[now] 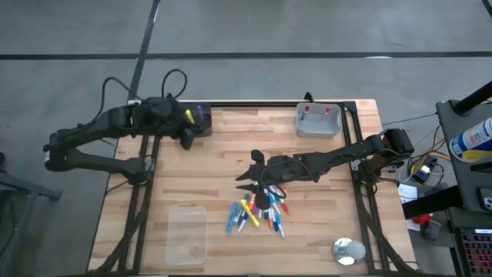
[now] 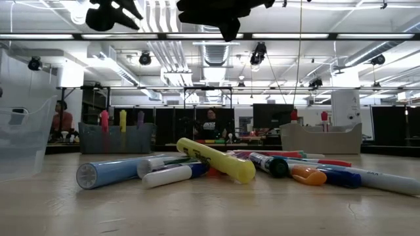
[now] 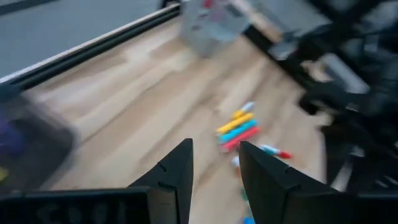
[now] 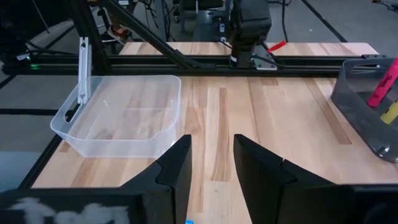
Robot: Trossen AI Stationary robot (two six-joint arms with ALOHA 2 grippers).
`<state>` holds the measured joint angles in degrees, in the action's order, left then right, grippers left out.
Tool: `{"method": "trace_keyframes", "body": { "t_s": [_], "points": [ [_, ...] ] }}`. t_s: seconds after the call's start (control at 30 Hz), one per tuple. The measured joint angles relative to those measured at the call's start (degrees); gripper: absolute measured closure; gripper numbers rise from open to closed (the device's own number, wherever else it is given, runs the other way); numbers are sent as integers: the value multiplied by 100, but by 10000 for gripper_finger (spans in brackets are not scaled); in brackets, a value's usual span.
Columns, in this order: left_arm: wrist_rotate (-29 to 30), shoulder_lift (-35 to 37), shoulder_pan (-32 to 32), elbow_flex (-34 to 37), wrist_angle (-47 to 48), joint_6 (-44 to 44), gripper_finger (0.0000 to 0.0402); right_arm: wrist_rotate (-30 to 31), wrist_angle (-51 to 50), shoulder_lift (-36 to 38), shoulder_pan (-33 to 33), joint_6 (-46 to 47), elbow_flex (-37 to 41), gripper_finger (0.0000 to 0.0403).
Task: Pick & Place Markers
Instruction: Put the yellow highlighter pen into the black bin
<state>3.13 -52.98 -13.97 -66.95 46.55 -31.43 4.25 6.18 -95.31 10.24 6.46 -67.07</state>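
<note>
Robotics lab / open workshop floor, pretty clearly

The butcher-block worktop sits in a black metal frame on a bare grey concrete floor, with loose cables trailing off its far edge and an equipment cart just beside it. Looking across the worktop, the room behind is one big open hall: rows of strip lights and exposed ducting overhead, dark monitors on benches, and a person seated far back.
</note>
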Motion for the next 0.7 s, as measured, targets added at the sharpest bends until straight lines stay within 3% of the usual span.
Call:
{"method": "trace_keyframes", "body": {
  "t_s": [0.43,0.7],
  "points": [
    [-8,349,1604,1613,-2885,657,280,-21,-575,181,0,402,-9,295],
    [-10,344,2040,2606,-5051,917,280,-19,-625,188,2,752,-9,305]
  ]
}}
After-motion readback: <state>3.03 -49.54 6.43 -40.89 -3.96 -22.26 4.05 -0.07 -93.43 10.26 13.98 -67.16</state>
